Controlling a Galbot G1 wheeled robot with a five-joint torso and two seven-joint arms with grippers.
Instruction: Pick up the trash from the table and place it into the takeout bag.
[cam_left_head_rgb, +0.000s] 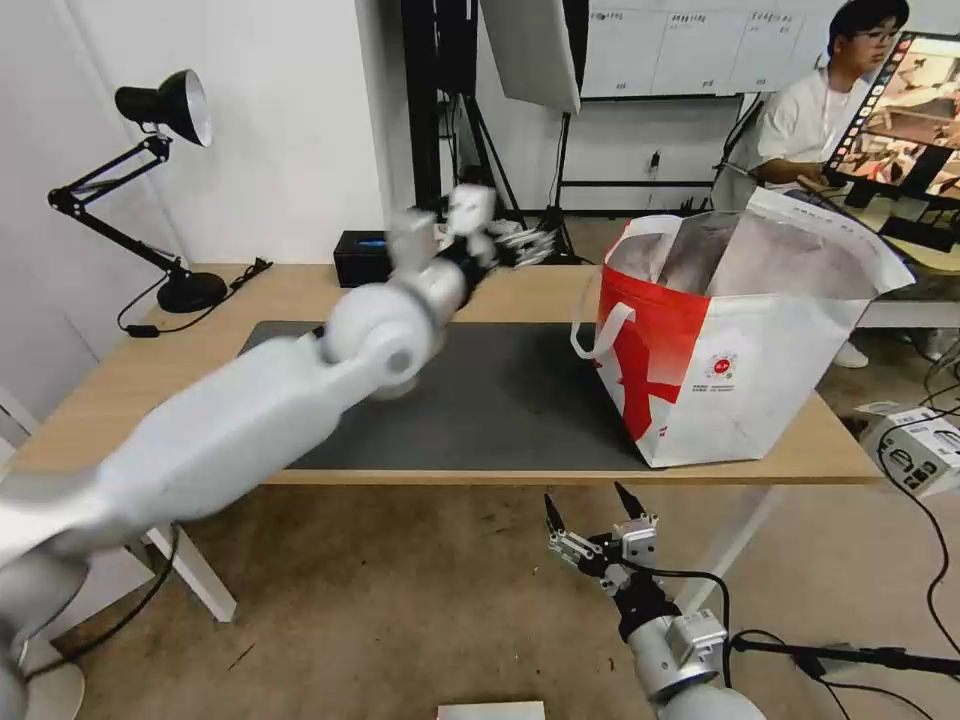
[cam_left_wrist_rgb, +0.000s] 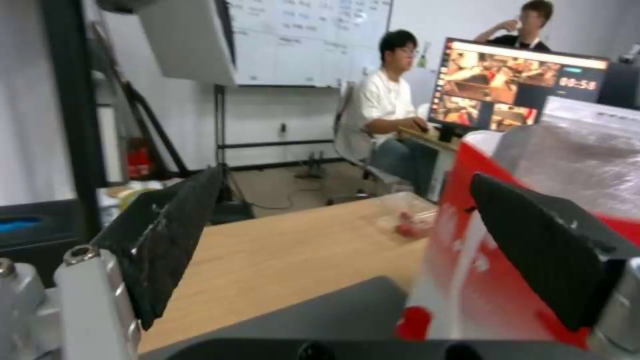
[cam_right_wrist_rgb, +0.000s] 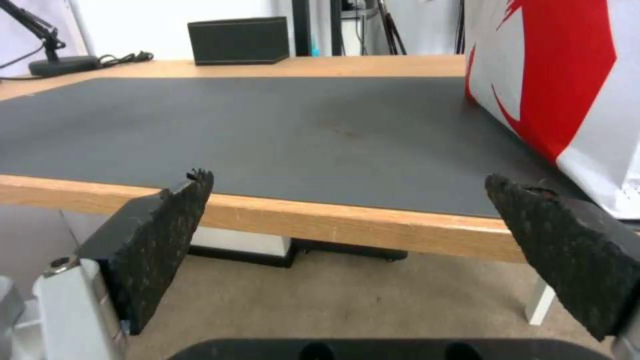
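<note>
Tabletop (cam_left_head_rgb: 300, 290) of pale wood spreads under a dark grey mat (cam_left_head_rgb: 500, 400), matte and bare. At its right end stands the takeout bag (cam_left_head_rgb: 740, 350), stiff red-and-white fabric lined with crinkled foil, mouth gaping. Behind it lies a clear clamshell tray (cam_left_wrist_rgb: 410, 215) holding red scraps, half hidden by the bag's wall. The left gripper (cam_left_head_rgb: 525, 243) hangs above the far edge, jaws spread, empty. Below the near edge the right gripper (cam_left_head_rgb: 590, 510) waits, also spread. A black box (cam_left_head_rgb: 362, 258) and desk lamp (cam_left_head_rgb: 160, 180) sit at the back.
</note>
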